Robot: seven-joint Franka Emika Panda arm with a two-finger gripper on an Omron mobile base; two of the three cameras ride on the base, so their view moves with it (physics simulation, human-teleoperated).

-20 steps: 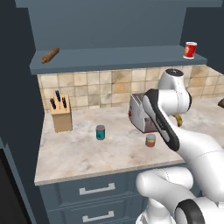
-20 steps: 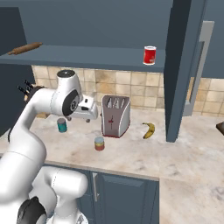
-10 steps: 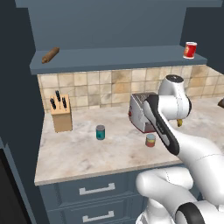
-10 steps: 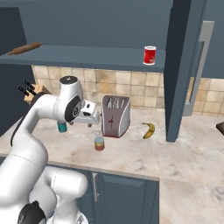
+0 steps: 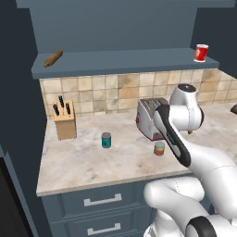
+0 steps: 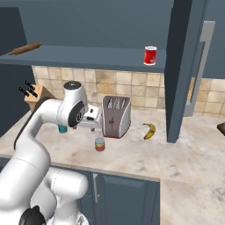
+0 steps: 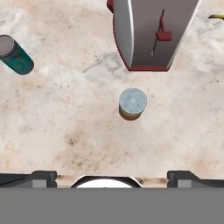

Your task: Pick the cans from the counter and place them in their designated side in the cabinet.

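**Fingers spread above the short can on the worktop**

The gripper (image 7: 112, 175) is hanging over the worktop (image 7: 65, 131) and looking straight down, its two dark fingers (image 7: 39, 177) standing wide apart and holding nothing. In the hand view the short can (image 7: 132, 103), grey-topped with a red-orange and yellow-green label, is standing upright on the stone between the fingers' line and the toaster (image 7: 151, 33), touching neither. The teal can (image 7: 15, 54) is sitting well off to one side of it, also free on the worktop.

In the left base view the arm is bending over the beige stone with the short can (image 5: 159, 148) just in front of the toaster (image 5: 150, 118) and the teal can (image 5: 106, 140) standing apart to its left, near the knife block (image 5: 65, 121). In the right base view the short can (image 6: 100, 144) is standing in front of the toaster's left corner, while the teal can (image 6: 63, 128) is peeking out from behind the arm. A banana (image 6: 150, 130) is lying to the right of the toaster.

Above, the cabinet (image 5: 125, 62) is carrying a rolling pin (image 5: 53, 58) at the left end of its shelf and a red can with white bands (image 5: 201, 53) toward the right end. Both task cans are on the worktop, not in the cabinet.
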